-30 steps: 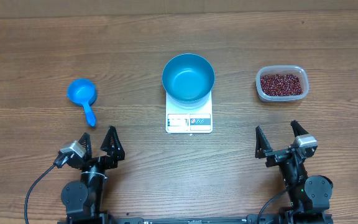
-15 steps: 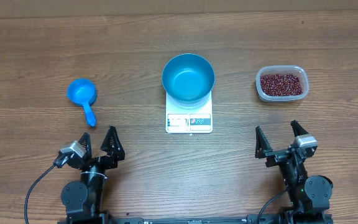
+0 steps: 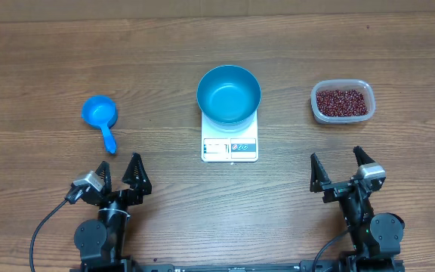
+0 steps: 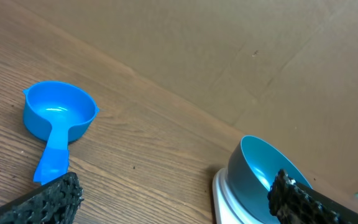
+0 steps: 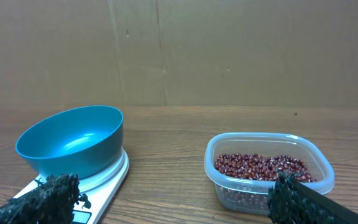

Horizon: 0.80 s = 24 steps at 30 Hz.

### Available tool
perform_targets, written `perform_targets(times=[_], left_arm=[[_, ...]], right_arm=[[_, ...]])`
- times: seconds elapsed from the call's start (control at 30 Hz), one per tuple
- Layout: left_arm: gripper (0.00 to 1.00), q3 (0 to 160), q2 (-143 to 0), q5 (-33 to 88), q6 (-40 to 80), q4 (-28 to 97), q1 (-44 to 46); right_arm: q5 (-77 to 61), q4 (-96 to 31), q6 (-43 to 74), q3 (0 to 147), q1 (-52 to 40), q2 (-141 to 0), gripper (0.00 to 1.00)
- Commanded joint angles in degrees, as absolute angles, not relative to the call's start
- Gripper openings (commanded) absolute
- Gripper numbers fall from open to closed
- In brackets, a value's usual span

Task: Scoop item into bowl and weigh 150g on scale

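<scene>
The blue bowl (image 3: 229, 94) (image 4: 263, 174) (image 5: 73, 143) sits empty on the white scale (image 3: 229, 143) (image 5: 107, 183) at the table's middle. Dark red-brown beans (image 3: 342, 102) (image 5: 260, 167) fill a clear plastic tub (image 3: 341, 115) (image 5: 269, 190) to the right. A small blue scoop (image 3: 100, 117) (image 4: 55, 121) lies on the left, handle toward me. My left gripper (image 3: 119, 175) (image 4: 176, 199) rests open near the front edge, below the scoop. At the front right my right gripper (image 3: 340, 168) (image 5: 173, 196) is open too, below the tub. Neither holds anything.
The wooden table (image 3: 165, 53) ends at a brown cardboard wall (image 5: 229, 50) behind. Both arm bases stand at the front edge, with a black cable (image 3: 44, 227) curling by the left one.
</scene>
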State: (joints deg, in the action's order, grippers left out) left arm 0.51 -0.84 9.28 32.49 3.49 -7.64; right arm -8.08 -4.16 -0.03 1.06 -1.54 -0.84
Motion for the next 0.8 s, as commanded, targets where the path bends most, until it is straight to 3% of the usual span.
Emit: perform_targets(times=[0.0,0.53,0.77], left_arm=[[1.00,0.30,-0.25,9.85,31.27,3.60,-7.88],[1.00,0.30,-0.25,7.90,30.98,3.73,-7.88],[1.00,5.26,-0.40,16.08,21.23,7.77,-7.86]], right_arm=[[-7.73,-3.92,-0.08,0.47,-1.32,-0.16,1.00],[-7.73,-3.92,-0.08,0.47,-1.32,-0.16,1.00],[-7.73,-3.92,-0.08,0.47,-1.32,-0.16,1.00]])
